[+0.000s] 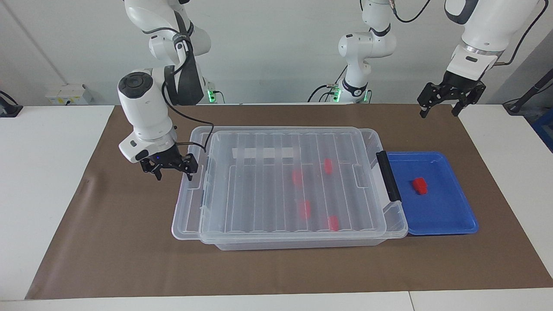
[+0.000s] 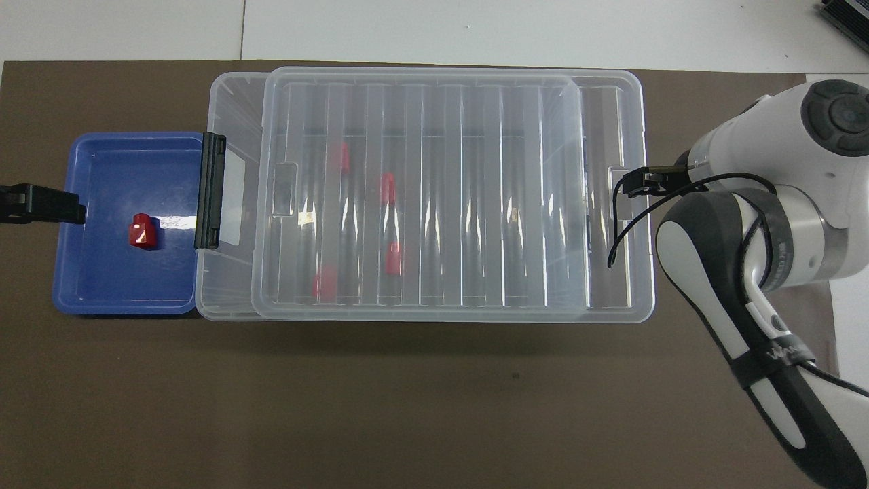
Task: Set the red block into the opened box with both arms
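One red block (image 1: 419, 185) (image 2: 142, 231) lies in the blue tray (image 1: 449, 216) (image 2: 102, 285). The clear box (image 1: 399, 216) (image 2: 227, 102) stands beside the tray. Its ribbed lid (image 1: 259, 194) (image 2: 441, 204) is slid partway toward the right arm's end, so a narrow strip is uncovered by the black handle bar (image 1: 387, 181) (image 2: 210, 190). Several red blocks (image 1: 297, 176) show through the lid. My right gripper (image 1: 173, 169) is open at the lid's end rim, one finger against it; in the overhead view its black fingers show. My left gripper (image 1: 438, 110) (image 2: 41, 204) waits open, raised over the mat by the tray.
A brown mat (image 1: 129, 242) covers the table's middle. Two thinner white arms with green-lit bases (image 1: 358, 65) stand at the robots' edge of the table. A white socket box (image 1: 69, 94) sits behind the robots' edge of the white table at the right arm's end.
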`<state>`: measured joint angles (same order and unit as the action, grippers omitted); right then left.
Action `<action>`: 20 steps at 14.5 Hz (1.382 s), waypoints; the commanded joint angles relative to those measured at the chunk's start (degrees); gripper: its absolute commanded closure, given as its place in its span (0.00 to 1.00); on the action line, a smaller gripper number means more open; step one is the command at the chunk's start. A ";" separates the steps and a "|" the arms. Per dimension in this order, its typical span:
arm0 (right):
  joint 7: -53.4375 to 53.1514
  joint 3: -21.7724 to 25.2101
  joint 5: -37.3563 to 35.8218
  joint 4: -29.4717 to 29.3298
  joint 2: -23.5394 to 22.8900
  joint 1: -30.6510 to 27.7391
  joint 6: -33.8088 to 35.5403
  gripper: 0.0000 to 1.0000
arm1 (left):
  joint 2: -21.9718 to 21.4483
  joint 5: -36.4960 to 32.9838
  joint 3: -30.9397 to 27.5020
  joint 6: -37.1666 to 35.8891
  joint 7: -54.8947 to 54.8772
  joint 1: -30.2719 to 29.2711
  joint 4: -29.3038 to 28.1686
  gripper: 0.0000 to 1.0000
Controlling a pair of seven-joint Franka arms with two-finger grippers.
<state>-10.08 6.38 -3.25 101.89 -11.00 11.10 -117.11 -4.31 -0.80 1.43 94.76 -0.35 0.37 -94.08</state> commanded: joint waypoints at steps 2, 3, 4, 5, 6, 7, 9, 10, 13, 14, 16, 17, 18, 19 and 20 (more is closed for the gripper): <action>0.15 -0.41 -2.38 0.50 1.07 -1.96 2.05 0.00 | 0.18 -0.43 -0.63 0.78 0.87 0.77 0.04 0.00; 0.15 -0.41 -2.81 0.50 1.24 -2.31 2.49 0.00 | 0.18 -0.35 -0.55 0.78 0.79 0.77 0.04 0.00; 0.24 -0.41 -3.60 0.50 1.24 -2.66 2.84 0.00 | 0.18 -0.34 -0.63 0.78 0.79 0.77 0.04 0.00; 0.24 -0.41 -4.22 0.50 1.33 -2.93 3.02 0.00 | 0.18 -0.34 -0.63 0.96 0.79 0.77 0.04 0.00; 0.24 -0.32 -4.66 0.50 1.59 -3.19 3.20 0.00 | 0.18 -0.34 -0.63 0.78 0.79 0.77 0.04 0.00; 0.24 -0.41 -4.66 0.50 1.86 -3.63 3.81 0.00 | 0.09 -0.34 -0.55 0.78 0.87 0.77 0.04 0.00; 0.50 -0.32 -5.01 0.50 1.95 -4.16 4.34 0.00 | 0.09 -0.34 -0.63 0.78 0.79 0.77 0.04 0.00; 1.11 -0.32 -5.45 0.50 1.95 -5.03 4.69 0.00 | 0.09 -0.34 -0.63 0.78 0.79 0.77 -0.05 0.00; 2.08 -0.32 -5.54 0.50 2.03 -5.74 5.22 0.00 | 0.09 -0.34 -0.55 0.78 0.79 0.77 -0.05 0.00; 2.08 -0.32 -5.80 0.59 2.12 -6.09 5.57 0.00 | 0.09 -0.34 -0.55 0.78 0.79 0.77 -0.05 0.00; 2.08 -0.32 -6.41 0.50 2.21 -6.18 5.92 0.00 | 0.09 -0.34 -0.63 1.04 0.87 0.77 -0.22 0.00; 2.08 -0.32 -6.85 0.50 2.21 -6.27 6.01 0.00 | -0.43 -0.34 -0.63 1.83 0.96 0.25 -1.44 0.00; 2.08 -0.23 -7.03 0.50 2.21 -6.36 6.36 0.00 | -1.22 -0.34 -0.63 3.92 0.88 0.07 -3.11 0.00; 2.08 -0.23 -7.12 0.50 2.21 -6.79 6.54 0.00 | -1.66 -0.34 -0.81 5.77 0.79 -0.02 -4.78 0.00; 2.35 -0.23 -7.12 0.50 2.21 -7.06 6.63 0.00 | -2.36 -0.43 -1.07 7.01 0.70 -0.11 -6.27 0.00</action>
<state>-9.04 6.51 -8.70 101.82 -9.82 5.41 -111.73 -4.38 -0.80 0.91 97.99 -0.15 0.34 -95.86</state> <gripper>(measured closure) 0.000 0.000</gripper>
